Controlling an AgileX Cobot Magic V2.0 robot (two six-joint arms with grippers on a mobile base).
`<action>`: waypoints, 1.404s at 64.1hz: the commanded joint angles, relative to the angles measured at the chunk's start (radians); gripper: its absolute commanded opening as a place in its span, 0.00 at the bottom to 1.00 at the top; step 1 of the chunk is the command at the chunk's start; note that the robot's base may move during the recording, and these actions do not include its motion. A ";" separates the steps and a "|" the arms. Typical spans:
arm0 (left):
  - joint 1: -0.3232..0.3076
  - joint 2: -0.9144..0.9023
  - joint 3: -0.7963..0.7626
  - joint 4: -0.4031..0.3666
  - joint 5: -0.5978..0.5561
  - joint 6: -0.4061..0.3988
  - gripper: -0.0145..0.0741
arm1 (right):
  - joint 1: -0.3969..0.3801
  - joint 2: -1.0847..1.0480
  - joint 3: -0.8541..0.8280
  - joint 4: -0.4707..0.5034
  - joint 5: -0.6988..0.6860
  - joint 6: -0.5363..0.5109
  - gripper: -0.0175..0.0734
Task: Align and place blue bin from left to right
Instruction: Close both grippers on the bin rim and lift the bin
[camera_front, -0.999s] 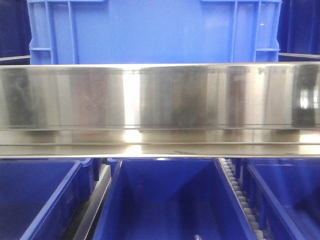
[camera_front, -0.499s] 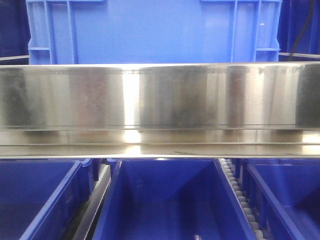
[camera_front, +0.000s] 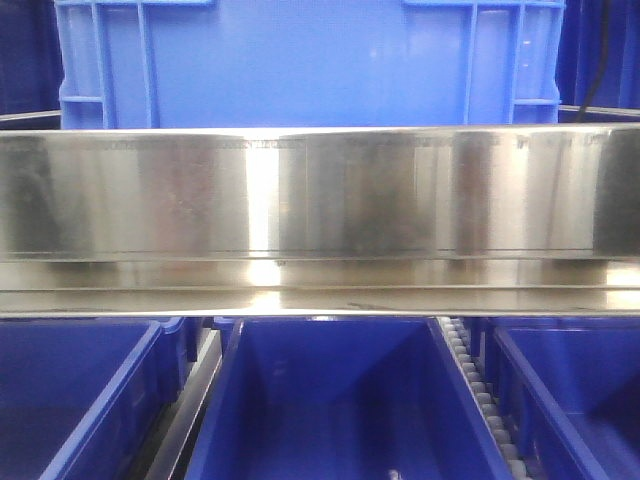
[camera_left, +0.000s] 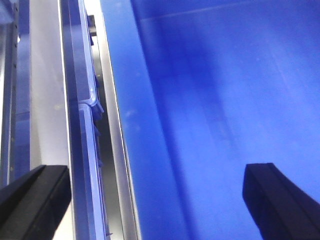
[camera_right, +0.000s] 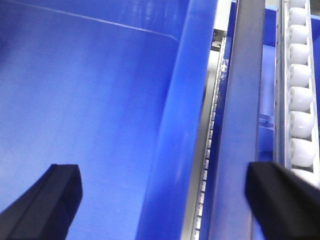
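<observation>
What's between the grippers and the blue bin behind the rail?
In the front view, a steel rail crosses in front of the blue bin and hides its lower part. In the wrist views, the left gripper and right gripper each hold open jaws astride a blue wall. I cannot tell whether it is that bin's wall.

Cornflower-blue bin, upright on the upper level, behind the steel rail

The blue bin (camera_front: 300, 60) is a large, light-blue plastic crate that stands square to the front camera and level, showing one broad, smooth wall. Raised vertical ribs frame panels at both of its corners, with short horizontal ledges across them. Its top runs out of frame, and its base is hidden by the brushed steel rail (camera_front: 320, 190) in front of it. It spans most of the frame's width, roughly centred.
</observation>
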 joint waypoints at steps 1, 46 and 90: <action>0.004 -0.001 -0.006 -0.001 -0.006 -0.007 0.79 | -0.006 -0.002 -0.004 -0.005 -0.009 0.002 0.61; 0.003 -0.011 -0.019 0.003 -0.006 -0.007 0.04 | -0.006 -0.005 -0.035 -0.003 0.025 0.043 0.12; 0.000 -0.058 -0.281 -0.051 -0.006 -0.030 0.04 | -0.002 -0.008 -0.332 0.003 0.120 0.043 0.12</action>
